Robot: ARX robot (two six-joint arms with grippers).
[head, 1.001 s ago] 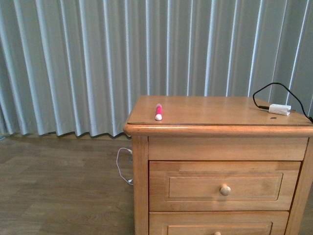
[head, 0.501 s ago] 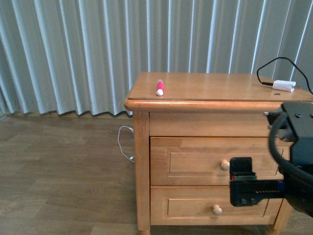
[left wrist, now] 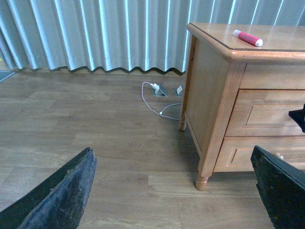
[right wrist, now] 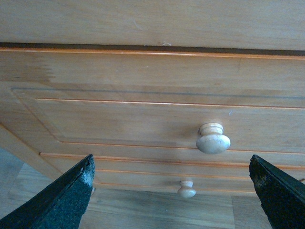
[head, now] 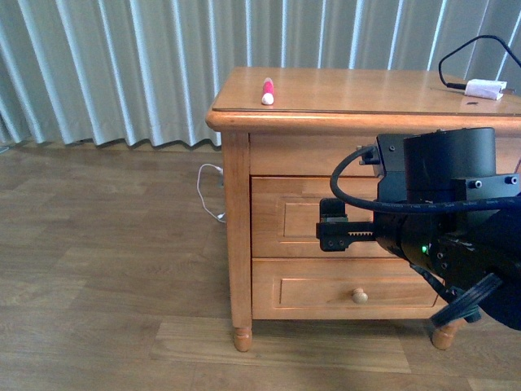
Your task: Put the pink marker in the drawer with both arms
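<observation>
right tool (right wrist: 170, 164) spread wide and empty before the drawer (right wrist: 119, 119) knob (right wrist: 213, 139), left tool (left wrist: 171, 152) likewise.

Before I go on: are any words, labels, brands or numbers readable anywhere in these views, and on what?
No text can be read in any view.
pink marker: no print shows on its barrel.
white plug: too small to tell any marking.
right arm: a green light, no lettering visible.
drawer: bare wood, no label.
</observation>
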